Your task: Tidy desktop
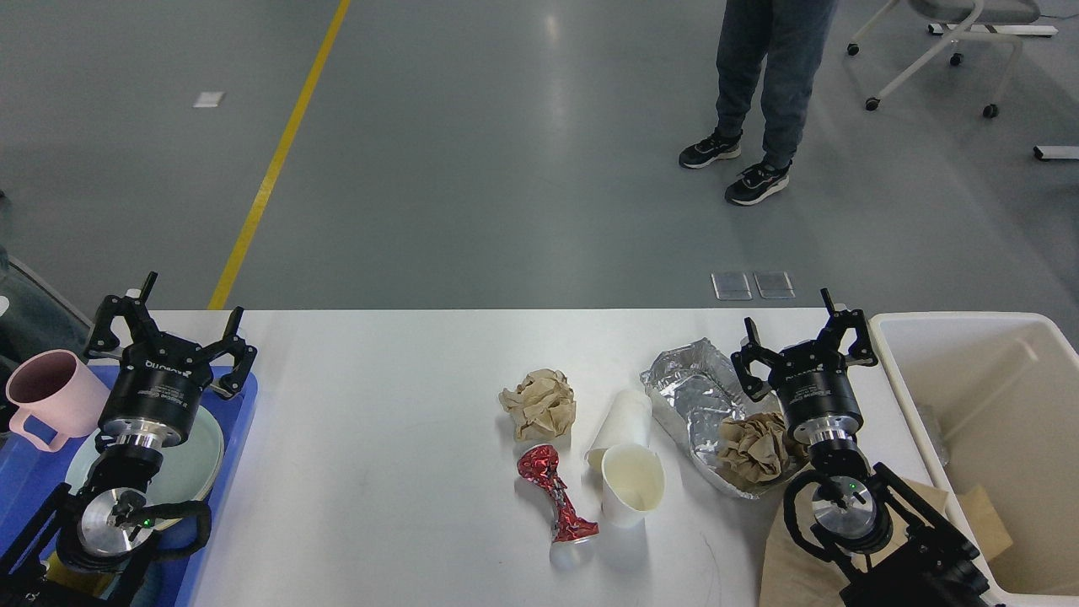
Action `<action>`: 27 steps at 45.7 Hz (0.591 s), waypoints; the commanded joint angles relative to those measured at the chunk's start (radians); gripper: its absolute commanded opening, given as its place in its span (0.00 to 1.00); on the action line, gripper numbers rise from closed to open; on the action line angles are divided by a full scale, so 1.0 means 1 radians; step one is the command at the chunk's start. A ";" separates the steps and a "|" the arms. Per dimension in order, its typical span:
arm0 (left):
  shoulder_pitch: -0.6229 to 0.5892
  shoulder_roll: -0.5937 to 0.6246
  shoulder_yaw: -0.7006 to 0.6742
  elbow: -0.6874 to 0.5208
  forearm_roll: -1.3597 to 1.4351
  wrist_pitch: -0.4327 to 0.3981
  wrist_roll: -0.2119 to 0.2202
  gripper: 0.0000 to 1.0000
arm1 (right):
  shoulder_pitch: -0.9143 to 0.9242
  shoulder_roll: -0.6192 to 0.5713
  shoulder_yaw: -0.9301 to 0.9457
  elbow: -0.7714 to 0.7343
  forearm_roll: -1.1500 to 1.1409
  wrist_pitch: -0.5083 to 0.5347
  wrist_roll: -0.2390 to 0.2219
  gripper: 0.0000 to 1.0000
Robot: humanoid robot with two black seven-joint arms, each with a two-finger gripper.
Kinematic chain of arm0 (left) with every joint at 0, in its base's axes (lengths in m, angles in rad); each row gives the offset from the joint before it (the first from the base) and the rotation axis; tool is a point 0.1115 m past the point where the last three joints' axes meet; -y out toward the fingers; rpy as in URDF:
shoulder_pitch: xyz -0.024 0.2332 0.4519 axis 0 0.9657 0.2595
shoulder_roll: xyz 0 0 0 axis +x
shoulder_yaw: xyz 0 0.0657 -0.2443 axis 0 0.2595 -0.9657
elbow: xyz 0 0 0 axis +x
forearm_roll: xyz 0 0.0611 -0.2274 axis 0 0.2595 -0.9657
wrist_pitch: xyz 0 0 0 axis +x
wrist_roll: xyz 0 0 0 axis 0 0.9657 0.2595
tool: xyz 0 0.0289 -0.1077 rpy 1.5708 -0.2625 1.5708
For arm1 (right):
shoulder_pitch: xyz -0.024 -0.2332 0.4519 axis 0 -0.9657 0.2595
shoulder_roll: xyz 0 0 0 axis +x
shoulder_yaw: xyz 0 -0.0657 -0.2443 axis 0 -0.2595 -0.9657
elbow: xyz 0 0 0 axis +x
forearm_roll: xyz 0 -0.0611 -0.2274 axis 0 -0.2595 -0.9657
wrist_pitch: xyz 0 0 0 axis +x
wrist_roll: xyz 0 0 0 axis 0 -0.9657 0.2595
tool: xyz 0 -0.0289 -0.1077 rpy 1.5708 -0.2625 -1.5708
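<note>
Both grippers, left (164,333) & right (802,337), hang w/ fingers spread apart, empty, above the smooth white rectangular desktop (388,438).

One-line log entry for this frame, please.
left gripper: open, over blue tray | right gripper: open, empty | desktop: litter uncleared

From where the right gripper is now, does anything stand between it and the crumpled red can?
Yes. Between the right gripper and the crumpled red can lie the foil tray holding a brown paper ball, then two paper cups.
</note>
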 commanded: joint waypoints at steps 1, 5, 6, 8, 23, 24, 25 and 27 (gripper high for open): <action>-0.003 -0.001 -0.037 0.001 -0.003 0.001 -0.002 0.96 | 0.000 -0.001 0.000 0.000 0.000 0.000 -0.001 1.00; -0.004 0.002 -0.070 0.001 -0.006 -0.001 0.002 0.96 | 0.000 0.000 0.000 0.000 0.000 0.000 -0.001 1.00; -0.006 0.004 -0.077 0.001 -0.008 -0.001 0.002 0.96 | 0.000 -0.001 0.000 0.000 0.000 0.000 0.001 1.00; -0.009 0.004 -0.083 0.003 -0.011 -0.001 0.004 0.96 | 0.000 -0.001 0.000 0.002 0.000 0.000 0.001 1.00; -0.007 -0.006 -0.086 0.003 -0.011 -0.148 -0.002 0.96 | 0.000 0.000 0.000 0.000 0.000 0.000 -0.001 1.00; -0.007 -0.006 -0.084 0.003 -0.009 -0.174 -0.002 0.97 | 0.000 0.000 0.000 0.000 0.000 0.000 -0.001 1.00; -0.006 -0.004 -0.084 0.004 -0.009 -0.194 -0.002 0.96 | 0.000 0.000 0.000 0.000 0.000 0.000 -0.001 1.00; -0.010 -0.006 -0.087 0.003 -0.011 -0.231 0.005 0.96 | 0.000 0.000 0.000 0.000 0.000 0.000 -0.001 1.00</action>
